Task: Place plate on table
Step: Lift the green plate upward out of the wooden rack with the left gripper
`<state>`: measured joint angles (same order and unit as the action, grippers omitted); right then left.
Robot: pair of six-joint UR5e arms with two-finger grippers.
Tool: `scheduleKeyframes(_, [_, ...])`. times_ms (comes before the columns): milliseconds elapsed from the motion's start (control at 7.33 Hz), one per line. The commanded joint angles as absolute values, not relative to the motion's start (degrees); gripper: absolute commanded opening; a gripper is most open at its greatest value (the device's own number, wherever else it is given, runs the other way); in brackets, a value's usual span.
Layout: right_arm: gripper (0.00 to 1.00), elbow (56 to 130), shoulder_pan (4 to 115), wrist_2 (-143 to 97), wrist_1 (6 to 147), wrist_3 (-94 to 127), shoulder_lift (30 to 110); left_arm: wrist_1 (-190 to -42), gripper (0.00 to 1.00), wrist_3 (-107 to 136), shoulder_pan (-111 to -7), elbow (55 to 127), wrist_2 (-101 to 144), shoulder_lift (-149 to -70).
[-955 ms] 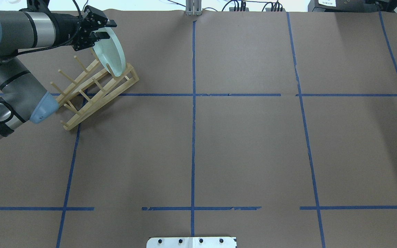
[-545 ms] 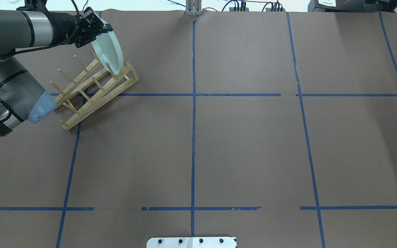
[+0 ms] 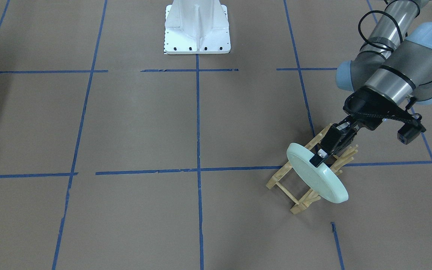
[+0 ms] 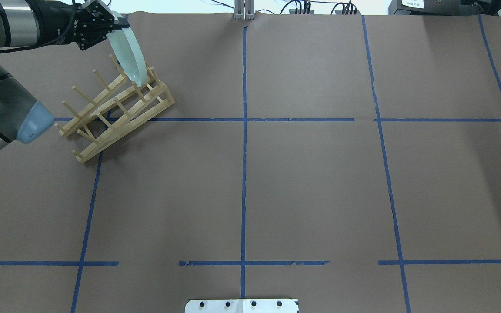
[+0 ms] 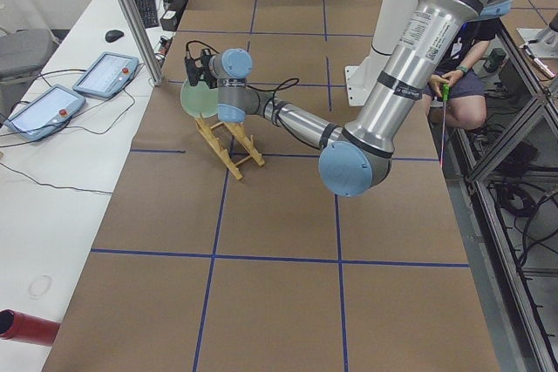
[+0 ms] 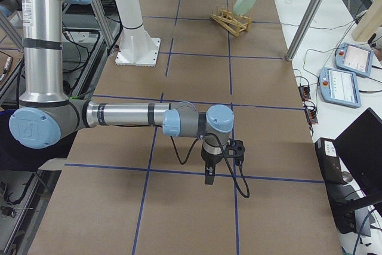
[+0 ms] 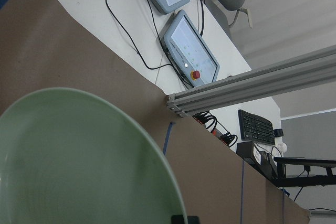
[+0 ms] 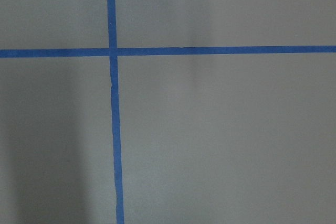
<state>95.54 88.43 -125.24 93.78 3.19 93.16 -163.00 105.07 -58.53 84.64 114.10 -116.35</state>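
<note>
The pale mint-green plate (image 4: 129, 54) stands on edge, tilted, held by its top rim in my left gripper (image 4: 122, 27), which is shut on it. Its lower edge hangs just over the far end of the wooden peg rack (image 4: 115, 108); I cannot tell whether they touch. The front-facing view shows the plate (image 3: 315, 174), the left gripper (image 3: 319, 159) and the rack (image 3: 298, 189) below. The plate fills the lower left of the left wrist view (image 7: 68, 156). My right gripper (image 6: 206, 177) hangs low over the brown table (image 4: 311, 182); I cannot tell if it is open or shut.
The white robot base (image 3: 197, 30) stands at the table's near middle edge. Touch tablets (image 5: 105, 71) and an aluminium post (image 5: 131, 15) are beyond the far edge. A seated person (image 5: 462, 84) is behind the robot.
My left gripper has moved up and back toward the far left with the plate, which rose from the rack's slot and turned more edge-on. The rack's near end shifted slightly.
</note>
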Motion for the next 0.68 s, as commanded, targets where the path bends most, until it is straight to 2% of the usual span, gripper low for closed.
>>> scheduleKeyframes(0, [1.0, 95.5, 88.4, -125.2, 93.8, 3.2, 93.2, -169.0, 0.0, 114.0, -61.6, 85.4, 114.5, -115.8])
scheduleKeyframes(273, [1.0, 95.5, 88.4, -125.2, 93.8, 3.2, 93.2, -169.4, 0.0, 119.0, -65.1, 89.5, 114.7, -116.2])
scheduleKeyframes(545, [1.0, 95.5, 88.4, -125.2, 93.8, 3.2, 93.2, -158.0, 0.0, 116.9, -68.2, 93.0, 128.0, -118.6])
